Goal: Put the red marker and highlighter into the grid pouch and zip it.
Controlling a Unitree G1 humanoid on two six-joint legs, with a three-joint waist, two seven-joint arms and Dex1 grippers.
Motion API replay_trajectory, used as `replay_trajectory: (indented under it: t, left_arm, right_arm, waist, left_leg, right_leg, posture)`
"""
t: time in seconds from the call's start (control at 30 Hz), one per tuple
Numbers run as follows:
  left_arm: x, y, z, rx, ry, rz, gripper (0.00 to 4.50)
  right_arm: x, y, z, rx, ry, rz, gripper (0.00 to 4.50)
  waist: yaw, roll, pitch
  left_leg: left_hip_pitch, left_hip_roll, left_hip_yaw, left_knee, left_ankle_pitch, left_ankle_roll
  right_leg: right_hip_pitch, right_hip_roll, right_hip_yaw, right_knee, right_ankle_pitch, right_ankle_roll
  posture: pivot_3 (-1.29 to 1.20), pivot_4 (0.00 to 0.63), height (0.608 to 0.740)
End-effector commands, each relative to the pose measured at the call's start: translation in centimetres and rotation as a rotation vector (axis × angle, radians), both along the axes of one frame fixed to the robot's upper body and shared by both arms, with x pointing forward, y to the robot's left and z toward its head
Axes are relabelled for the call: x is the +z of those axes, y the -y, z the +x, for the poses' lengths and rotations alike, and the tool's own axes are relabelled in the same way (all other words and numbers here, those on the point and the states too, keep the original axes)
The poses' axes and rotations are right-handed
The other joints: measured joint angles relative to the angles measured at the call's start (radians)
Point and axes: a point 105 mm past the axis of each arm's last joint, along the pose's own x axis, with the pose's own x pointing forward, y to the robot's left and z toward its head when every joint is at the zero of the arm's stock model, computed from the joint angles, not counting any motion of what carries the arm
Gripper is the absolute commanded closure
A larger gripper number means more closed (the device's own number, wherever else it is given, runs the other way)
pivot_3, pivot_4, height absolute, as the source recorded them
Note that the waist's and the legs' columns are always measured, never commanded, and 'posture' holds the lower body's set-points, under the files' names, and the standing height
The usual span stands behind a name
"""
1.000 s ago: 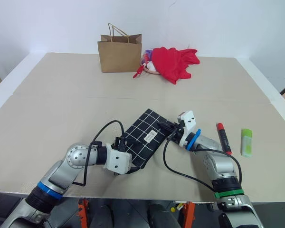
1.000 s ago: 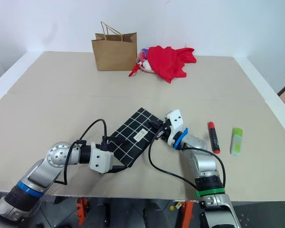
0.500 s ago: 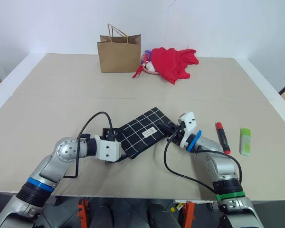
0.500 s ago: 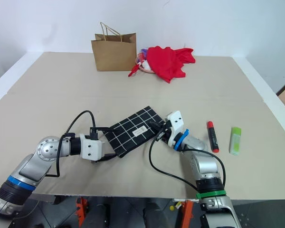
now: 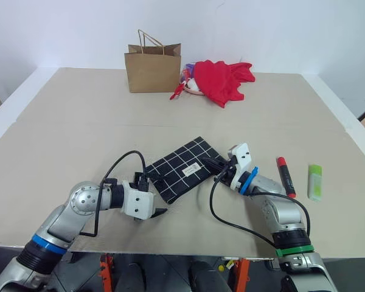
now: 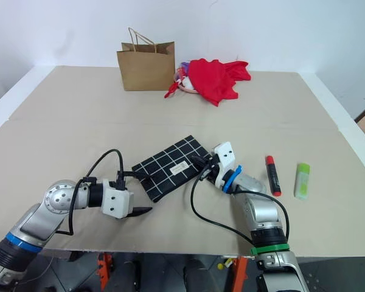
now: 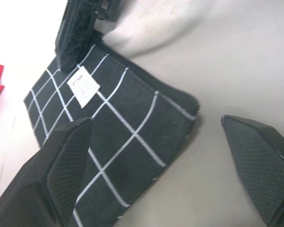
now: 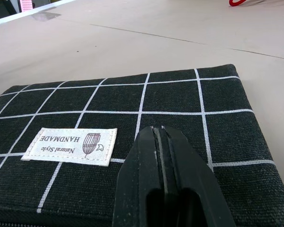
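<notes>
Our left tool [image 6: 135, 211] gapes empty beside the flat black white-gridded fabric pouch [image 6: 170, 167] mid-desk | our right tool [image 6: 202, 165] is shut, tips at its far end | slim red-capped marker [image 6: 272, 175] and light green highlighter [image 6: 302, 180] lie nearest our right arm.

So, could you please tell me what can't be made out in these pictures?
- Whether the shut right gripper pinches the zipper pull or only fabric: its fingers cover the grid pouch edge in the right wrist view.
- What lies beneath the red cloth: hidden in the head views.
</notes>
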Motion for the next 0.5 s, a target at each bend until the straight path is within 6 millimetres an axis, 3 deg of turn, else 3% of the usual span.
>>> replay_trajectory:
  t: [0.03, 0.27, 0.5]
  left_arm:
    - [-0.1, 0.8, 0.1, -0.011, 0.052, 0.004, 0.00]
    - [-0.2, 1.4, 1.3, -0.034, 0.144, 0.026, 0.00]
    - [-1.4, -0.1, 2.2, -0.081, 0.217, 0.118, 0.00]
  right_arm:
    - [1.4, -0.2, -0.1, 0.006, 0.049, 0.022, 4.48]
    - [1.5, -0.4, -0.1, 0.009, 0.051, 0.022, 4.48]
    - [1.4, -0.4, -0.3, 0.014, 0.051, 0.021, 4.48]
  waist:
    - [0.000, 0.000, 0.000]
    - [0.001, 0.000, 0.000]
    - [0.001, 0.000, 0.000]
  left_leg:
    - [0.000, 0.000, 0.000, 0.000, 0.000, 0.000]
    - [0.000, 0.000, 0.000, 0.001, 0.000, 0.000]
    - [0.001, 0.000, 0.000, 0.001, 0.001, 0.001]
  right_leg:
    - [0.000, 0.000, 0.000, 0.000, 0.000, 0.000]
    - [0.000, 0.000, 0.000, 0.000, 0.000, 0.001]
    - [0.001, 0.000, 0.000, 0.000, 0.001, 0.002]
  posture:
    - [0.00, 0.150, 0.740]
    - [0.00, 0.150, 0.740]
    - [0.00, 0.150, 0.740]
